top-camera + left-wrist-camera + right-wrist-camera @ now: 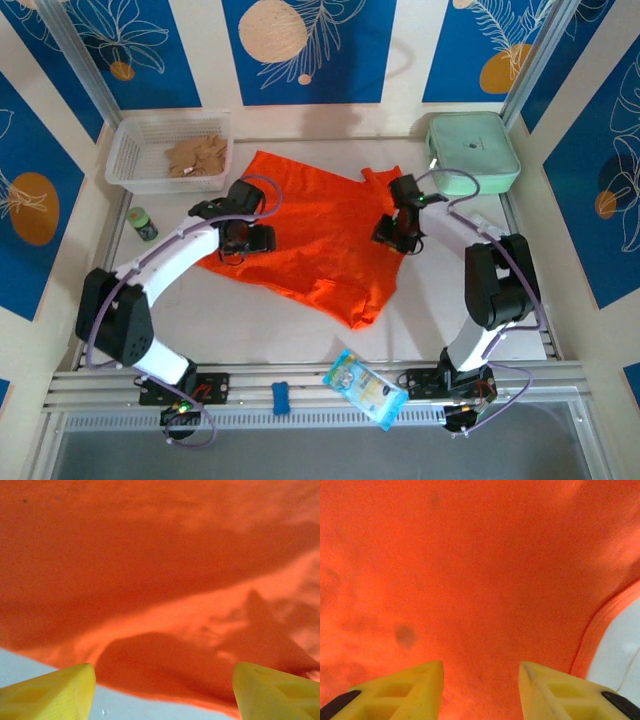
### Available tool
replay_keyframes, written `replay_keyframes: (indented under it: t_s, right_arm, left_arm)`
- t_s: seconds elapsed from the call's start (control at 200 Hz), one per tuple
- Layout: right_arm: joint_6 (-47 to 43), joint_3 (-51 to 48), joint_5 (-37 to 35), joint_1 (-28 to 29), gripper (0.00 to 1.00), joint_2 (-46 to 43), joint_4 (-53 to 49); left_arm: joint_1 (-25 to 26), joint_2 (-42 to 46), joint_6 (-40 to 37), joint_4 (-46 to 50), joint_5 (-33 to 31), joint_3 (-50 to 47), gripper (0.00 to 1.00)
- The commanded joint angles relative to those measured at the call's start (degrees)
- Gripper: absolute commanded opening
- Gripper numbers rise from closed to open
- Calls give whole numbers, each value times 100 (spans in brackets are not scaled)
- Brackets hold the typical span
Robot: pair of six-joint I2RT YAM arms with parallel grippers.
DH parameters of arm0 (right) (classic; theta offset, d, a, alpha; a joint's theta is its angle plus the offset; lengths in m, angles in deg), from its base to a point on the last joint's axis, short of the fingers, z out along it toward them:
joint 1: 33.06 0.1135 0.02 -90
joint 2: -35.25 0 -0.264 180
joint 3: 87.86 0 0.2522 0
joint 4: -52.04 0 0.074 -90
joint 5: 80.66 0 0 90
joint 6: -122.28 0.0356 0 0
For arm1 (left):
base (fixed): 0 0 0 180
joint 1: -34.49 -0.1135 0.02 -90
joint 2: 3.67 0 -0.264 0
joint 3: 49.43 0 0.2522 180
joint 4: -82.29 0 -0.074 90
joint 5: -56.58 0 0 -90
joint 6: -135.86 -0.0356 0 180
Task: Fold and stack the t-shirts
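Note:
One bright orange-red t-shirt (320, 245) lies spread and rumpled across the middle of the table. My left gripper (247, 240) hovers over its left edge. In the left wrist view the yellow fingers (55, 692) stand wide apart, the left gripper (165, 700) open above the shirt's hem (165, 680), with bare table below it. My right gripper (396, 232) is over the shirt's right side, near a sleeve. In the right wrist view the right gripper (480, 690) is open, its fingers (400, 690) apart just above flat cloth (470, 580), nothing pinched.
A mint-green case (472, 150) sits at the back right, close behind the right arm. At the back left stands a white basket (130, 170) with brown pieces in it. A small green can (143, 223) stands left of the shirt. A blue packet (365, 388) lies at the front rail.

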Motion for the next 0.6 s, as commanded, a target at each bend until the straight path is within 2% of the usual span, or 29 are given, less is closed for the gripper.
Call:
replay_keyframes:
  t_s: [0.0, 0.065, 0.195, 0.4, 0.595]
  right_arm:
    - [423, -217, -181, 234, 34, -116, 215]
    - [537, -359, -235, 351, 28, -70, 276]
    - [679, -560, -361, 434, 22, 75, 397]
    - [506, -266, -594, 318, 16, 571, 262]
    - [203, 208, -819, 109, 15, 1035, 110]
  left_arm:
    - [-211, -335, -286, -623, 150, -232, 72]
    - [-207, -492, -319, -826, -74, -379, 72]
    - [-209, -800, -262, -1161, -271, -777, 72]
    - [-160, -1101, -30, -1566, 117, -1423, 68]
    - [185, -857, 379, -1705, 308, -2006, 68]
